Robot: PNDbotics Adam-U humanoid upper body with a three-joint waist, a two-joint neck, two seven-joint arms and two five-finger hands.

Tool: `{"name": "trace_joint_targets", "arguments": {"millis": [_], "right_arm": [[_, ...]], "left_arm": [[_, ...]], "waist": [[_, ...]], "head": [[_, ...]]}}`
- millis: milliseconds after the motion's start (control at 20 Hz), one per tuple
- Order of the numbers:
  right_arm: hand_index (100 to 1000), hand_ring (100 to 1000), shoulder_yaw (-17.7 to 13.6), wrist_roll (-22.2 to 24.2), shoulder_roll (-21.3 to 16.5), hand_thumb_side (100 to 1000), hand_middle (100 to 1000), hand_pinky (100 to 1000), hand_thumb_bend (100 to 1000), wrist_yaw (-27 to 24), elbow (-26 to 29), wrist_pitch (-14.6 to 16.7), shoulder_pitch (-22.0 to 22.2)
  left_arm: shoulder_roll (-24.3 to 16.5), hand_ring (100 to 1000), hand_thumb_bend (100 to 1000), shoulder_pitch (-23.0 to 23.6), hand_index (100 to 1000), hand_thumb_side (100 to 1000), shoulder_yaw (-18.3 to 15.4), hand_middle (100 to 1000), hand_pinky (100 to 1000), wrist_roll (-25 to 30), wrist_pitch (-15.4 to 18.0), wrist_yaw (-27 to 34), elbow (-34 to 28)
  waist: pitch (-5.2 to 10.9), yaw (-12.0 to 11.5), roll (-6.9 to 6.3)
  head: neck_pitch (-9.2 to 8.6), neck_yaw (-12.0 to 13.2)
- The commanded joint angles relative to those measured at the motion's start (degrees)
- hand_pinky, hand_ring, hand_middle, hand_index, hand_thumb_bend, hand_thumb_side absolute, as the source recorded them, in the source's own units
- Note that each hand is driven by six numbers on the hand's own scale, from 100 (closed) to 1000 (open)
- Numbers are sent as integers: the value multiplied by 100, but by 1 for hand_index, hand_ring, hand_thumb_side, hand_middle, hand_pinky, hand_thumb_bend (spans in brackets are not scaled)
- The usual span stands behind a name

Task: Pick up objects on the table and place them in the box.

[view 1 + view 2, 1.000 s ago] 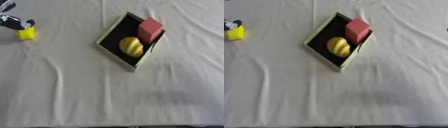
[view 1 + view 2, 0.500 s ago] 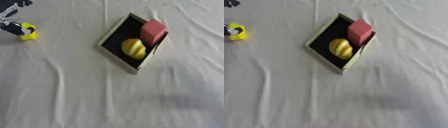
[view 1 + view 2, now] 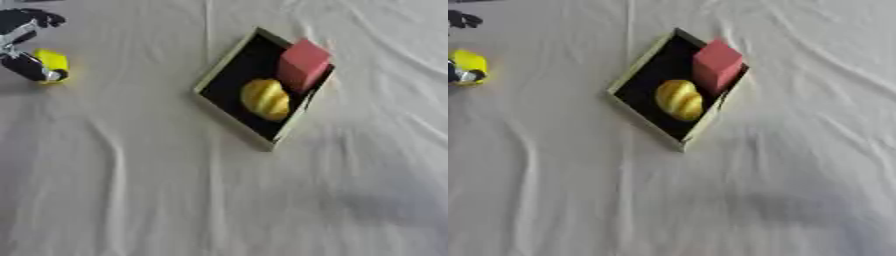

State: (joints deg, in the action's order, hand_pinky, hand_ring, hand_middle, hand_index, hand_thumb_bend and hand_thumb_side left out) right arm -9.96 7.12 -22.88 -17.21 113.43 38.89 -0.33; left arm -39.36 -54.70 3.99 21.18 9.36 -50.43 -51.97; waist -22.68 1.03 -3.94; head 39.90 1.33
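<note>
Mostly I see wrinkled white cloth [image 3: 175,200] covering the whole table, with long creases running down from the far edge and a soft shadow near the lower right. Nothing lies on the cloth between the yellow block [image 3: 52,62] and the box [image 3: 229,67]; they are well apart, the block at the far left, the box right of centre.

That block is small, bright yellow and roughly cube-shaped, sitting on the cloth. My left hand [image 3: 26,65] comes in at the upper left edge, and one dark finger with a silver tip lies against the block's near side. A second dark part of the hand shows above it, but I cannot tell whether the fingers close round the block or merely touch it. My right hand shows in neither view.

The box is shallow, with a pale rim and a black inside, turned so it sits like a diamond. In it a red block [image 3: 303,64] stands at the far right corner, leaning over the rim, and a rounded yellow thing with faint ridges [image 3: 265,99] lies just beside it toward the middle.
</note>
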Motion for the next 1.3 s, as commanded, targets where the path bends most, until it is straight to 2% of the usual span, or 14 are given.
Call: {"name": "trace_joint_targets", "arguments": {"millis": [50, 350, 650, 900, 1200, 1300], "right_arm": [[774, 865, 0, 3, -47, 470, 646, 1000, 100, 39, 116, -47, -40], [774, 864, 2, -3, -26, 470, 643, 1000, 100, 52, 116, -78, -55], [774, 863, -1, -18, -14, 470, 641, 1000, 100, 40, 116, -94, -72], [774, 863, -4, -18, 4, 470, 639, 1000, 100, 37, 116, -140, -85], [775, 862, 4, -6, 12, 470, 637, 1000, 100, 9, 116, -191, -91], [775, 862, 6, -1, 10, 470, 637, 1000, 100, -19, 116, -211, -94]], "left_arm": [[-307, 925, 578, -142, 956, 100, -102, 855, 949, 90, -34, -157, 7], [-354, 929, 622, -144, 952, 100, -132, 859, 953, 145, -87, -373, 88], [-334, 924, 607, -140, 942, 100, -136, 851, 945, 215, -96, -455, 181], [-314, 840, 537, -133, 888, 100, -129, 717, 882, 274, -165, -515, 177], [-339, 748, 546, -132, 772, 100, -92, 597, 803, 315, -347, -793, 140], [-345, 716, 521, -129, 739, 100, -77, 567, 769, 313, -403, -981, 134]], "waist": [[91, 5, 0], [69, 24, -10], [58, 36, -6], [54, 43, -13], [69, 47, -34], [79, 52, -39]], "head": [[-77, 17], [-89, 22], [-100, 28], [-89, 26], [-87, 21], [-84, 18]]}}
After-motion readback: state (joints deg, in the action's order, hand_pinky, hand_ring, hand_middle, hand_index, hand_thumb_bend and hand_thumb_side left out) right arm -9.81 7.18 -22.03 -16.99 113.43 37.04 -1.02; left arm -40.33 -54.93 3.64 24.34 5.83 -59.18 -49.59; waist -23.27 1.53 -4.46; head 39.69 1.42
